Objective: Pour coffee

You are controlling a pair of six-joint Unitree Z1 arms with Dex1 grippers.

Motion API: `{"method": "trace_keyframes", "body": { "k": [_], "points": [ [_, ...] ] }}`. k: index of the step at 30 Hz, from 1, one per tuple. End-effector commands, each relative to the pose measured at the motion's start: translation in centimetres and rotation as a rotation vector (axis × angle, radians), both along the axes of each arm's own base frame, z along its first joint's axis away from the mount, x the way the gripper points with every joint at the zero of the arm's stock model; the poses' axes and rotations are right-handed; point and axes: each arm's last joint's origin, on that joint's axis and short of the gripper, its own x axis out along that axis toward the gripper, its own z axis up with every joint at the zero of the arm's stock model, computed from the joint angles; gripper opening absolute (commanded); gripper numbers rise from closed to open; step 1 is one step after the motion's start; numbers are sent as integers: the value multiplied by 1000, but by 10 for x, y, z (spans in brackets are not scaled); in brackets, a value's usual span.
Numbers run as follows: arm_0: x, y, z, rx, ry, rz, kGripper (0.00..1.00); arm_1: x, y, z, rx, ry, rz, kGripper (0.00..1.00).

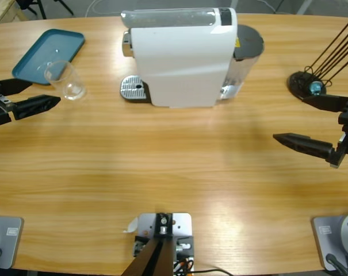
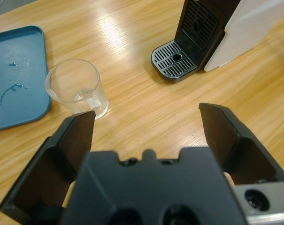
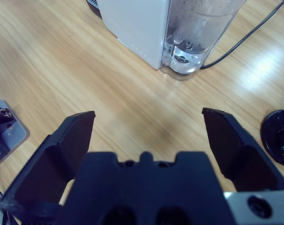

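A white coffee machine [image 1: 182,57] stands at the back middle of the table, its grey drip tray [image 1: 133,89] on its left side and a clear water tank [image 3: 198,33] at its right end. An empty clear glass cup [image 1: 67,81] stands upright beside the teal tray's near corner. My left gripper [image 1: 33,95] is open at the table's left edge, a short way from the cup [image 2: 78,89], nothing between its jaws. My right gripper [image 1: 303,123] is open at the right edge, well apart from the machine [image 3: 137,23].
A teal tray [image 1: 50,53] lies at the back left with a few water marks on it. A black round stand [image 1: 309,83] with thin black rods sits at the back right. A black cable [image 3: 254,35] runs from the machine's rear.
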Motion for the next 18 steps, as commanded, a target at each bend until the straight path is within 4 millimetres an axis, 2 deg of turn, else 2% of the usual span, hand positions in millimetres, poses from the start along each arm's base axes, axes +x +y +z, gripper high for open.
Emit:
{"method": "trace_keyframes", "body": {
  "k": [1, 10, 12, 15, 18],
  "points": [
    [-2, 0, -12, 12, 42, -2, 950, -3, -1, -11, -32, 27, 13, 1000],
    [2, -5, -6, -19, 61, -16, 949, -4, -1, -11, -26, 31, 23, 1000],
    [1, -11, 10, -44, 76, -31, 945, -4, -1, -11, -22, 33, 29, 1000],
    [3, -20, 56, -67, 136, -35, 937, -4, 0, -11, -21, 37, 33, 1000],
    [15, -27, 84, -265, 257, 24, 942, -4, 0, -11, -20, 37, 35, 1000]
  ]
}}
